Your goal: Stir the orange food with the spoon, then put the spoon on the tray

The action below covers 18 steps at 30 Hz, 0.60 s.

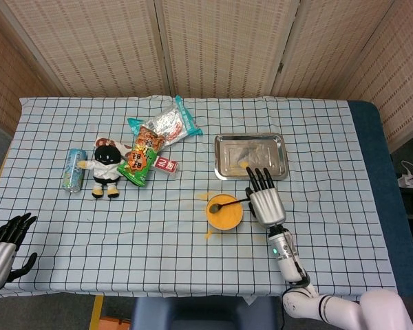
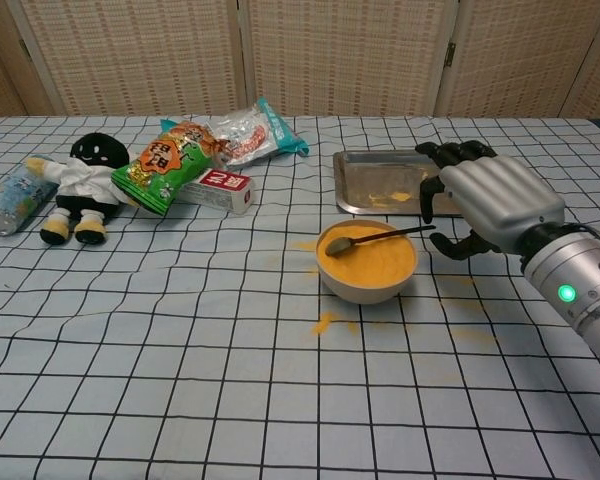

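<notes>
A white bowl (image 2: 367, 283) of orange food (image 1: 226, 215) stands near the table's middle. The spoon (image 2: 380, 235) lies in it, scoop in the food and handle sticking out to the right over the rim. My right hand (image 2: 490, 205) hovers just right of the bowl with its fingers curved and apart. The handle's end sits in the gap between fingers and thumb, and I see no grip on it. Behind the bowl lies the metal tray (image 1: 261, 157), a few orange smears inside. My left hand (image 1: 3, 244) hangs off the table's near left corner, fingers spread, holding nothing.
Orange spills (image 2: 323, 322) mark the checked cloth around the bowl. At the back left lie two snack bags (image 1: 151, 141), a small red box (image 1: 166, 165), a plush toy (image 1: 106, 167) and a can (image 1: 73, 169).
</notes>
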Motion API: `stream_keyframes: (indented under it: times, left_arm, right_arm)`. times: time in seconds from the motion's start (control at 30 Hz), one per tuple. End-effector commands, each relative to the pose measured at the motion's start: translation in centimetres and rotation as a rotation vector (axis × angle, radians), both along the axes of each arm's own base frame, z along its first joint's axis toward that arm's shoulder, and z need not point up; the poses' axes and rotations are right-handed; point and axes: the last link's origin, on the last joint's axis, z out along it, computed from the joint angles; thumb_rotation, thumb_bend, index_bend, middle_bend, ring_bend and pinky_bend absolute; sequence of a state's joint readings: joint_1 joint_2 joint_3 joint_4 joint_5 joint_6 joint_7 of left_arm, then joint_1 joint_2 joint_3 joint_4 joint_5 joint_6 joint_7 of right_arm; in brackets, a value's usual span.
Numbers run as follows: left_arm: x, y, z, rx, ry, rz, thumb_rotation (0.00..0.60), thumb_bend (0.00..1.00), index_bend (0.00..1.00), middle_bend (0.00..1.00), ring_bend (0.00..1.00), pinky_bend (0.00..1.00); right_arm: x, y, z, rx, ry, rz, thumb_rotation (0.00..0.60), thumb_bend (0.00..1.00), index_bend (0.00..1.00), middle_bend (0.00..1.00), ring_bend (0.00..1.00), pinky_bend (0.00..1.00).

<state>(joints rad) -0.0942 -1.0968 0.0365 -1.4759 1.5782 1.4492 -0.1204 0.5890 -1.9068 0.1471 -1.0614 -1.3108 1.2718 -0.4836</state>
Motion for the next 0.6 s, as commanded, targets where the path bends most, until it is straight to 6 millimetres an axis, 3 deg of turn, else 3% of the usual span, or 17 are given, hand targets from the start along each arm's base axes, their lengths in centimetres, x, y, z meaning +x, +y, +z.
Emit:
stream_keyframes:
  times: [0.03,0.6]
  left_arm:
    - [-0.01,0.03,0.02,0.001,0.000,0.000,0.600,0.42,0.00,0.00,0.00,0.14]
    - [-0.17,0.19,0.05,-0.005,0.000,0.005,0.600,0.42,0.00,0.00,0.00,0.14]
  right_arm:
    - [0.19,-0.14,-0.17,-0.001,-0.010,0.003,0.600,0.30,0.52,0.00,0.00,0.00]
    - [0.22,-0.47,-0.41,-0.012,-0.008,0.003,0.600,0.30,0.56,0.01,0.00,0.00]
